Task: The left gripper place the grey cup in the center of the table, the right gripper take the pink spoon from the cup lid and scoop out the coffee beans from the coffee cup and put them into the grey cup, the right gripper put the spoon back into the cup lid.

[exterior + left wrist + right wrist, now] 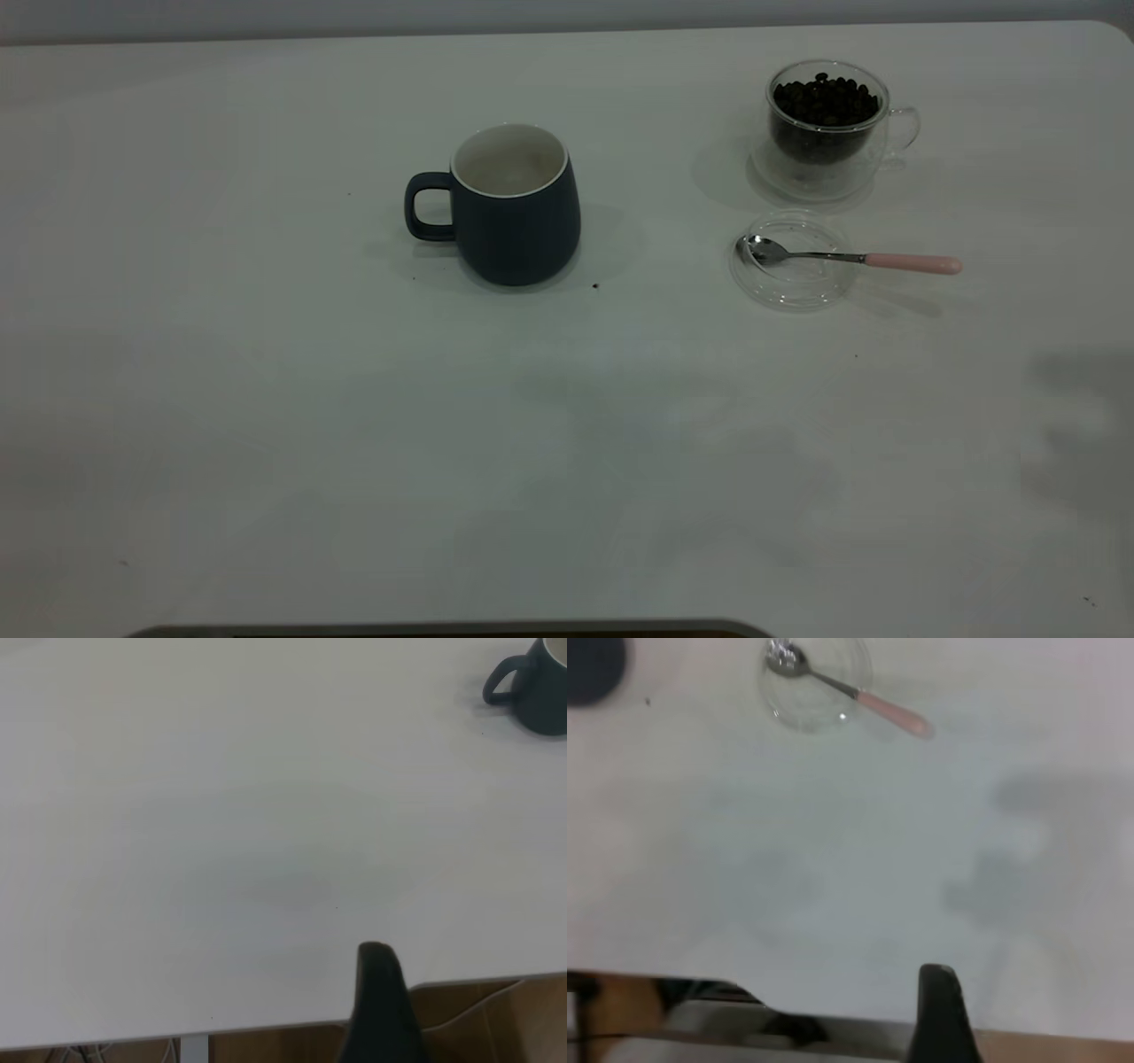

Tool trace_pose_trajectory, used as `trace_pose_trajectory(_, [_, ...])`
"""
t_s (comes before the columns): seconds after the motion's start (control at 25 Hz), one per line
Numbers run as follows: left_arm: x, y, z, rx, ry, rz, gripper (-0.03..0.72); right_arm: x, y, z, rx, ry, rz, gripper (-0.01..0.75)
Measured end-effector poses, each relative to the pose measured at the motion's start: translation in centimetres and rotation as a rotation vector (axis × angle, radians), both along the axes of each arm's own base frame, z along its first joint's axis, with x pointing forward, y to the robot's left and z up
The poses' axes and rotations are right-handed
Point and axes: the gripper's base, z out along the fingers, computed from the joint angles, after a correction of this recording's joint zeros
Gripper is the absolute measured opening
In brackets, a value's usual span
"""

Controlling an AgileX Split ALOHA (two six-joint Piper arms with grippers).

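Observation:
The grey cup [518, 221] stands upright near the middle of the table [354, 425], its handle toward the left. It also shows in the left wrist view [540, 691] and at the edge of the right wrist view [594, 669]. The pink spoon [850, 258] lies with its bowl in the cup lid [797, 288] and its pink handle sticking out to the right; the right wrist view shows the spoon [850, 691] and the lid [802, 713] too. The coffee cup [828, 133] holds the coffee beans [826, 99] behind the lid. Neither gripper is in the exterior view. The left gripper [376, 1001] and the right gripper [939, 1010] each show only a dark tip near the table's front edge.
A few dark specks lie on the table, one just right of the grey cup [594, 286]. A faint shadow falls on the table's right side [1081, 425]. The table's front edge and the brown floor below show in both wrist views.

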Motion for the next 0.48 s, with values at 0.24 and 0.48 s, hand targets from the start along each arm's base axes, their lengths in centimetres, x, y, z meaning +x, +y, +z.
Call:
trace_pose_trajectory(0.24, [0.0, 0.0, 0.0, 0.001, 0.0, -0.001, 0.586, -5.1, 0.5, 0.1, -0.057, -0.041, 0.048, 0.585])
trace_pose_trajectory(0.48, [0.0, 0.0, 0.0, 0.001, 0.0, -0.001, 0.586, -10.2, 1.0, 0.1, -0.083, -0.186, 0.06, 0.585])
